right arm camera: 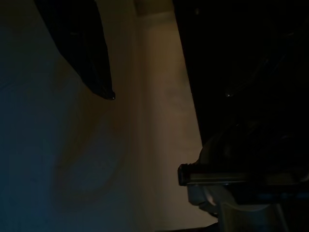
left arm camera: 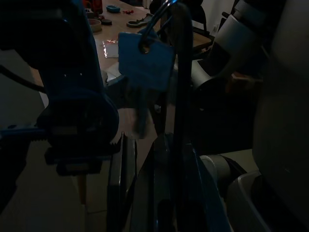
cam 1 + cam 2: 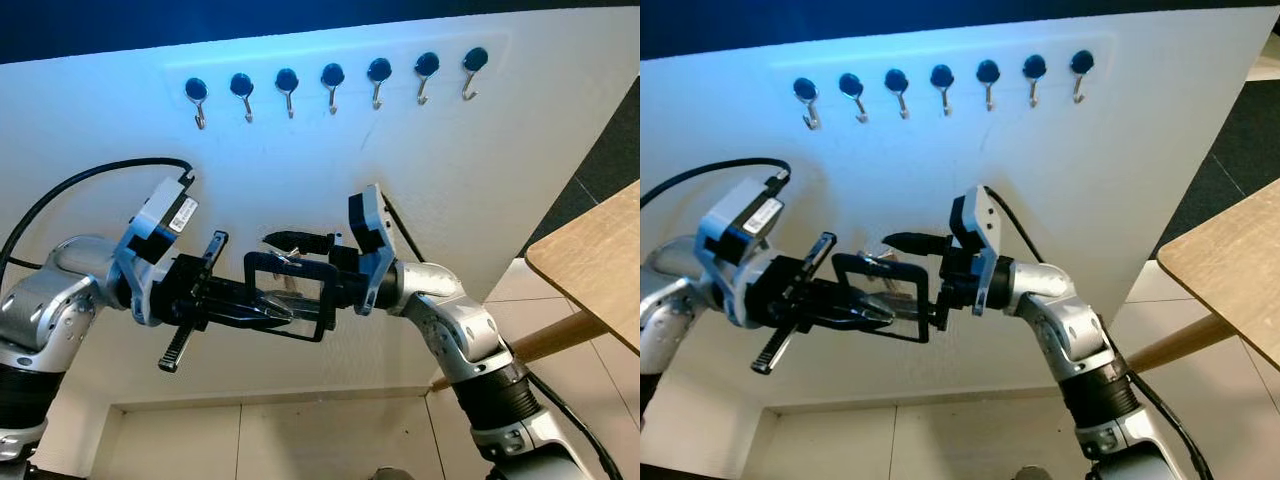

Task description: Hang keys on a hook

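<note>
A row of several metal hooks [image 3: 333, 85] with dark blue caps runs along the top of a white board [image 3: 480, 180]. Below them my two grippers meet in front of the board. My left gripper [image 3: 282, 312] points right, its fingers pressed together on the keys [image 3: 283, 290]. In the left wrist view a key hangs from the key ring just past the fingers [image 2: 120, 188]. My right gripper [image 3: 278, 290] points left and stands open around the keys. Its upper finger [image 3: 292, 240] lies above them, well below the hooks. In the dark right wrist view one finger [image 1: 91, 58] stands far from the other.
A wooden table [image 3: 600, 255] juts in at the right, with a leg slanting down to the tiled floor [image 3: 300, 440]. A black cable [image 3: 90, 175] loops over my left arm in front of the board.
</note>
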You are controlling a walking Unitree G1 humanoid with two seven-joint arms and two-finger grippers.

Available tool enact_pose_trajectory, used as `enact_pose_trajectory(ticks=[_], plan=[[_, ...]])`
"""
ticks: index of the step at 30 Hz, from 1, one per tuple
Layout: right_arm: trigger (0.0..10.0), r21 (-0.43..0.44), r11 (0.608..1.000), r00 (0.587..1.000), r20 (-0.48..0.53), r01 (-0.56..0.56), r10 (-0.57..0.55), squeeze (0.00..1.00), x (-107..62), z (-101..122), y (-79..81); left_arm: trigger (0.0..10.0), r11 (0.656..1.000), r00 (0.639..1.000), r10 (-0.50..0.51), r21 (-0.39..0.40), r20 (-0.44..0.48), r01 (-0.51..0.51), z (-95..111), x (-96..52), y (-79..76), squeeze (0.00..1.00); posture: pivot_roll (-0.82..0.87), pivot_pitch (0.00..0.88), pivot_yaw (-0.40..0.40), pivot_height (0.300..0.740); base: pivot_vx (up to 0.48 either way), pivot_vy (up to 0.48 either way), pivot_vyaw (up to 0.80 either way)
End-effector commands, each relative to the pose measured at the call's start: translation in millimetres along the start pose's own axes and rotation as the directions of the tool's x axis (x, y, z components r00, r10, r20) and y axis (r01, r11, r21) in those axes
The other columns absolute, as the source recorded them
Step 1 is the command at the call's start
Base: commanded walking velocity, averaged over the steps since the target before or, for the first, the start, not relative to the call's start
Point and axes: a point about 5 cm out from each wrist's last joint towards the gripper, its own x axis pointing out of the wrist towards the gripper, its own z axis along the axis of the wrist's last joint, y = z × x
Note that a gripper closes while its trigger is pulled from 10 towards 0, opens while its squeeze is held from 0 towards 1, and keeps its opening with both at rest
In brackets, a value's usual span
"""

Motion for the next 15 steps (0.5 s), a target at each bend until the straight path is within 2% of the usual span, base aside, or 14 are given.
enact_pose_trajectory(ticks=[1, 7, 15], plan=[[10.0, -0.010, 1.000, 1.000, 0.013, -0.003, 0.003, 0.00, 2.1, 3, 1.0, 10.0, 1.000, 1.000, -0.004, 0.011, -0.002, 0.004, -1, 3.0, 2.0, 0.00, -0.08, 0.094, 0.081, 0.740, 0.000, 0.000, 0.00], [10.0, -0.015, 0.999, 0.995, 0.087, 0.050, -0.048, 0.00, 1.6, 12, -4.5, 10.0, 0.999, 0.999, 0.042, 0.010, -0.028, -0.042, -7, 1.6, 8.8, 0.00, -0.08, 0.099, 0.087, 0.740, 0.000, 0.000, 0.00], [10.0, -0.015, 0.997, 0.992, 0.093, 0.081, -0.080, 0.00, -2.6, 13, -7.2, 10.0, 0.996, 0.995, 0.084, 0.014, -0.049, -0.083, -12, -1.2, 15.3, 0.00, -0.08, 0.101, 0.091, 0.740, 0.000, 0.000, 0.00]])
